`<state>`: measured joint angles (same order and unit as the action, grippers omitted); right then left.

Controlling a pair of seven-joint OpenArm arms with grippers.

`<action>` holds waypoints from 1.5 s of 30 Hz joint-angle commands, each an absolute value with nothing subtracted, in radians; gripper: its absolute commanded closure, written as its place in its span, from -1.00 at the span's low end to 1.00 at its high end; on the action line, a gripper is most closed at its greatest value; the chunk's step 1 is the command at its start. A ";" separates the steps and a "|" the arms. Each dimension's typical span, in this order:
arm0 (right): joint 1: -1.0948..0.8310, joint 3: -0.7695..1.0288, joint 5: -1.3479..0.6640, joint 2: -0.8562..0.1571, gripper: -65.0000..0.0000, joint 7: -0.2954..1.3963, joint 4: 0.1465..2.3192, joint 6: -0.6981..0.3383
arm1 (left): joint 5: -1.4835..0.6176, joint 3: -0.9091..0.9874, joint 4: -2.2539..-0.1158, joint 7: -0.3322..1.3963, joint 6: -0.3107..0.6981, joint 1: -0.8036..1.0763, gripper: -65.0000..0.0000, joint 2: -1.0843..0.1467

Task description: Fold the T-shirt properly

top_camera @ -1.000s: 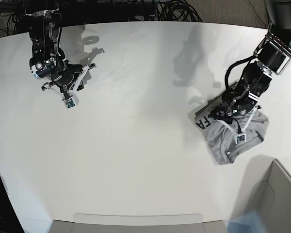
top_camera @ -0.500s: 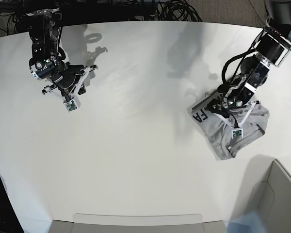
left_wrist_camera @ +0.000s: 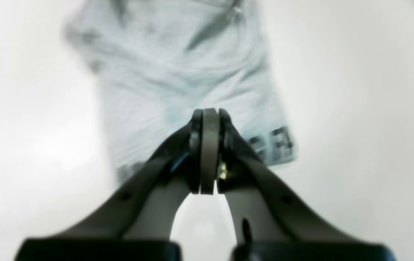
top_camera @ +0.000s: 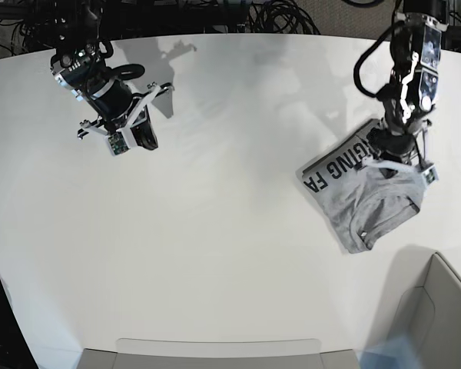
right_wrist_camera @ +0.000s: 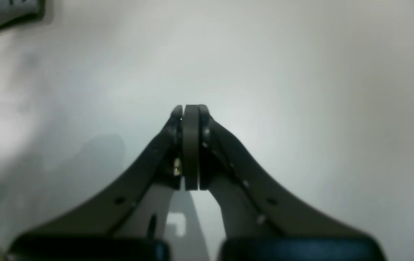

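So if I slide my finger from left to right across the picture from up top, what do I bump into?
Right claw → bare white table → black letters on the folded grey T-shirt → grey bin in the corner. The left claw hangs over the shirt, so its place is muddled.

Ahead of the left gripper (left_wrist_camera: 208,116), whose jaws are pressed together, the folded T-shirt (top_camera: 369,192) covers the table (top_camera: 230,231), its lettered edge just to the claw's right; bare tabletop lies open on both flanks. Past the shirt, toward the near corner, a grey bin (top_camera: 434,315) blocks the way. Around the right gripper (right_wrist_camera: 190,110), also closed, the surface is open ahead and to either side, with only a lettered scrap of fabric far off at upper left. Cables (top_camera: 276,15) crowd the far edge
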<state>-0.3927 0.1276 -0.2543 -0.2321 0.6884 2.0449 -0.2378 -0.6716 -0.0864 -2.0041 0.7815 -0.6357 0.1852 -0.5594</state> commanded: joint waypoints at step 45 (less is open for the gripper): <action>-0.931 0.394 0.002 0.061 1.00 -0.084 1.389 -0.243 | -0.358 -0.498 -1.086 -0.524 -0.512 0.854 1.00 -0.475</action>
<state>-0.9104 0.3874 0.0086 0.0746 -0.0700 1.3750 -0.2420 -0.3618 -0.4934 -1.0794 -0.5087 -0.5064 0.8303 -0.4686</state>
